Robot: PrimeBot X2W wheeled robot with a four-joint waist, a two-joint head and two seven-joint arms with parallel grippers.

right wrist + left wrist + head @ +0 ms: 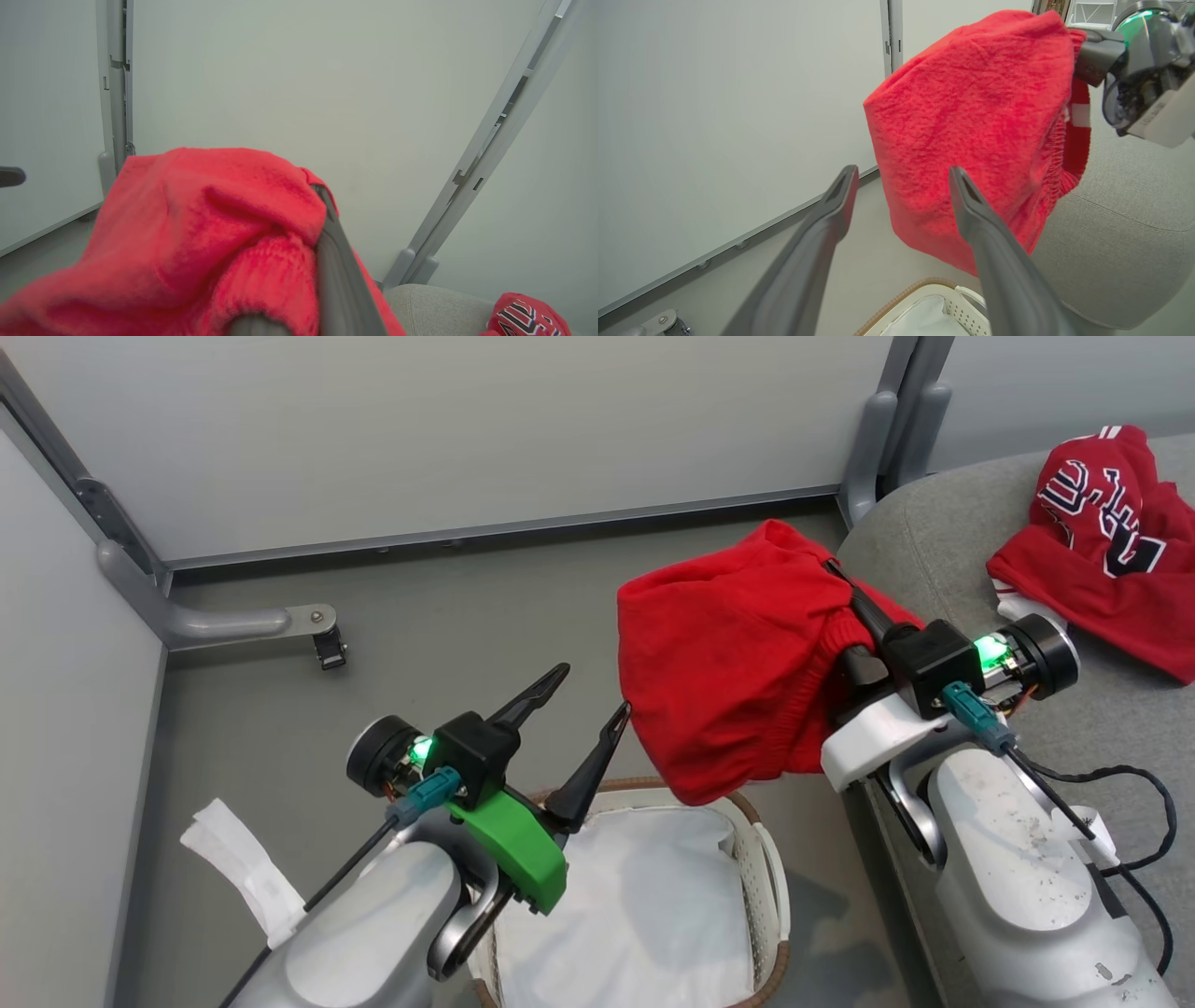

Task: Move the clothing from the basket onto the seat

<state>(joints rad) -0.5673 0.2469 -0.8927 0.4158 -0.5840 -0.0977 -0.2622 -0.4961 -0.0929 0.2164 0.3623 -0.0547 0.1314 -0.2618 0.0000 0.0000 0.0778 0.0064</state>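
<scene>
My L gripper [592, 688] is hovering over the basket [767, 859], fingers spread wide, gripping nothing.
My R gripper [848, 595] is clamping tight on a red garment [728, 663], which is hanging in mid-air beside the seat [934, 551]; a 2nd red piece w/ lettering [1111, 541] is lying on the seat.

floor [448, 616]: plain grey, running from the far wall panels to the near edge
floor, near middle: basket [764, 887], white with a brown woven rim, upright, just left of the seat, with a white liner [635, 905] inside
floor, far left: partition foot [252, 621] with a small caster
seat [934, 560]: grey fabric cushion on the right, rounded corner
seat, far right: red lettered garment [1111, 569], crumpled, black-and-white letters facing up
</scene>
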